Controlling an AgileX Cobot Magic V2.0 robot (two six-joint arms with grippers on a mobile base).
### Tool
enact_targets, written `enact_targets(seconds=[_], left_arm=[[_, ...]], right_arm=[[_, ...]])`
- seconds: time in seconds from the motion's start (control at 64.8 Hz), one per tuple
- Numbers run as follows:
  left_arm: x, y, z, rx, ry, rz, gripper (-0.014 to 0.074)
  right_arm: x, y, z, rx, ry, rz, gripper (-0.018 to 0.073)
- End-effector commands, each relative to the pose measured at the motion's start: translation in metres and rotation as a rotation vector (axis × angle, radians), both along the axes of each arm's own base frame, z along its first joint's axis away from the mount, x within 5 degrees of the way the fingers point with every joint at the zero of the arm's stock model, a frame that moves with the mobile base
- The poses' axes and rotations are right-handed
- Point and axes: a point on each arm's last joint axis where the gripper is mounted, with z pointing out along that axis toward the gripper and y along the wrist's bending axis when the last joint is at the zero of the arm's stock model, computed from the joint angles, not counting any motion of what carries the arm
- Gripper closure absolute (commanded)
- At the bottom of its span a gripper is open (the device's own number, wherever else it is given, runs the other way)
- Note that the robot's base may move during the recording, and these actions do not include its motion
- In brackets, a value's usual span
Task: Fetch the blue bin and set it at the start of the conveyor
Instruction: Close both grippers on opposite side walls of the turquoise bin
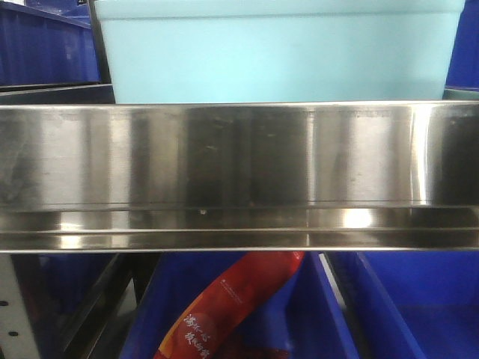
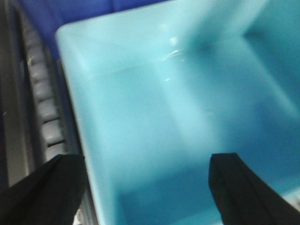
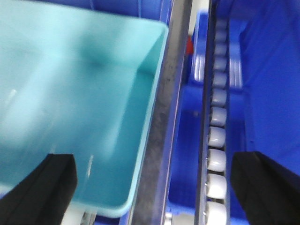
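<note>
Blue bin (image 1: pixel 281 56) stands in the upper middle of the front view, on a shelf just behind a shiny steel rail (image 1: pixel 239 168) that crosses the whole frame. It is pale turquoise with smooth walls, and only its upper part shows above the rail. Dark blue bins (image 1: pixel 45 45) stand beside it at the upper left, and more of them fill the lower half of the frame, where a red package (image 1: pixel 232 314) with white print lies in one.

In the left wrist view the inside of the blue bin fills most of the frame. The left end effector (image 2: pixel 145 187) is wide apart and grips nothing: one black finger is at the lower left, outside the bin wall, and the other at the lower right, over the bin floor.

In the right wrist view the right end effector (image 3: pixel 157 187) is also spread wide and holds nothing. One finger is over the bin at the lower left, the other at the lower right beside a row of grey rollers (image 3: pixel 216 136). The bin rim lies between them.
</note>
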Motion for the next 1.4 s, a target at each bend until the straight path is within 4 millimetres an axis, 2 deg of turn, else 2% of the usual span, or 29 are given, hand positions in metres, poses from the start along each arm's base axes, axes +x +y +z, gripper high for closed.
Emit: enact_targets(seconds=[0.0, 0.308, 0.617, 0.71, 0.787, 0.879, 0.987, 1.018, 1.249, 1.388], left_arm=[[0.016, 0.007, -0.004, 0.002, 0.016, 0.050, 0.0152], [0.053, 0.021, -0.046, -0.048, 0.150, 0.113, 0.0152], [0.070, 0.018, -0.076, -0.020, 0.214, 0.123, 0.0153], [0.071, 0.017, -0.079, -0.018, 0.219, 0.123, 0.0183], [0.071, 0.017, -0.079, -0.016, 0.218, 0.124, 0.0262], [0.071, 0.018, -0.079, -0.009, 0.216, 0.125, 0.0417], [0.071, 0.018, -0.079, -0.005, 0.214, 0.126, 0.0666], [0.071, 0.018, -0.079, -0.005, 0.214, 0.126, 0.0706], [0.069, 0.020, -0.073, -0.003, 0.198, 0.128, 0.0708], [0.056, 0.018, -0.053, -0.021, 0.155, 0.111, 0.0708]], right_arm=[[0.018, 0.002, -0.008, -0.006, 0.039, -0.006, -0.0010], [0.067, 0.010, -0.058, 0.014, 0.151, 0.000, -0.0010], [0.089, 0.012, -0.086, 0.013, 0.201, -0.004, 0.0009], [0.092, 0.013, -0.091, 0.011, 0.215, -0.004, 0.0112], [0.093, 0.013, -0.093, 0.011, 0.220, -0.004, 0.0253], [0.095, 0.013, -0.097, 0.010, 0.228, -0.004, 0.0461], [0.097, 0.013, -0.102, 0.007, 0.250, -0.004, 0.0701], [0.097, 0.013, -0.102, 0.007, 0.253, -0.004, 0.0727], [0.092, 0.013, -0.098, 0.006, 0.260, -0.003, 0.0712], [0.078, 0.011, -0.075, 0.013, 0.199, -0.002, 0.0712]])
